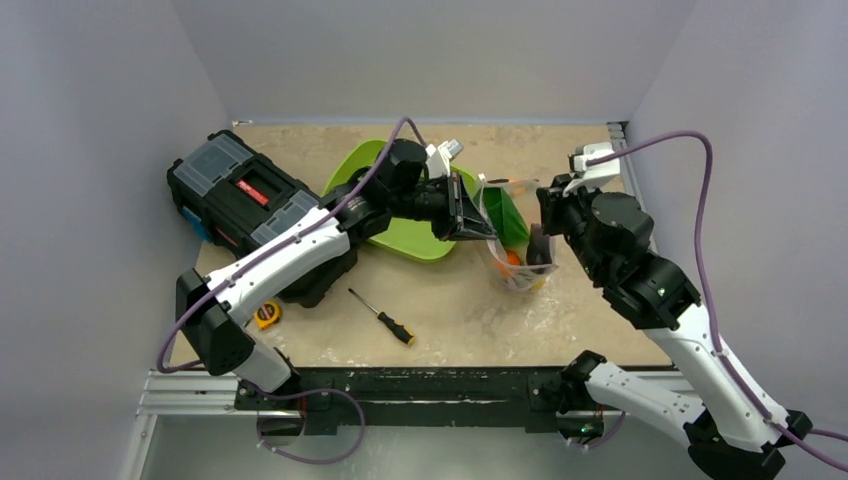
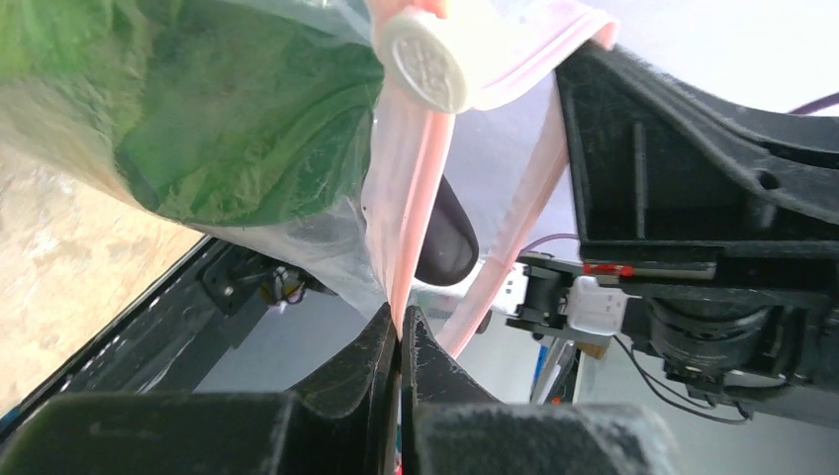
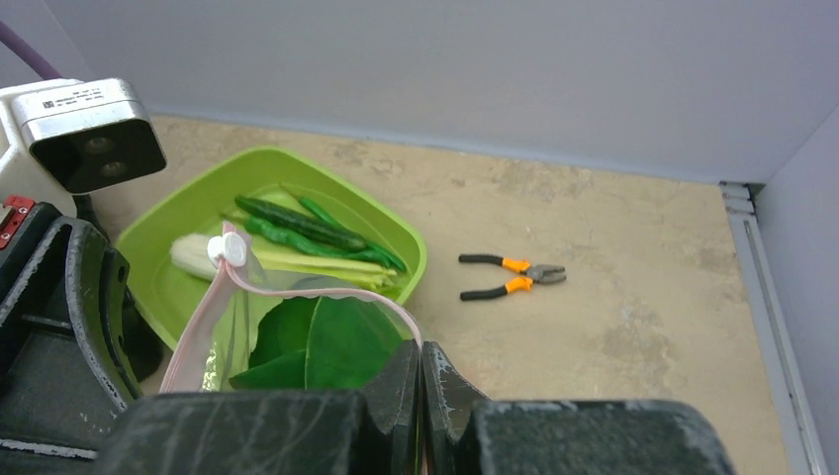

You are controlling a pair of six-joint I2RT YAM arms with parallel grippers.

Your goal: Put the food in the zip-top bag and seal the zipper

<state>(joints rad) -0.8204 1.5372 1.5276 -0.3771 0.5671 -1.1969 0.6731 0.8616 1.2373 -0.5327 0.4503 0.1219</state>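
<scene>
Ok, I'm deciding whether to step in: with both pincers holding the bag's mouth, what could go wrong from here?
1. The left pincer and right pincer are both shut on the zipper, yet green pods lie in the tray. Freeing one to fetch them may let the zip-top bag slump and spill.
2. The leafy greens sit high in the mouth and could snag in the seal.

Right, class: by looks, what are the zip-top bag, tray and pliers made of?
Zip-top bag: thin clear plastic film, glossy, crumpled, contents showing through. Tray: probably moulded plastic, uniform lime green, smooth sheen. Pliers: dull grey metal head, seemingly rubbery orange-black grips.
</scene>
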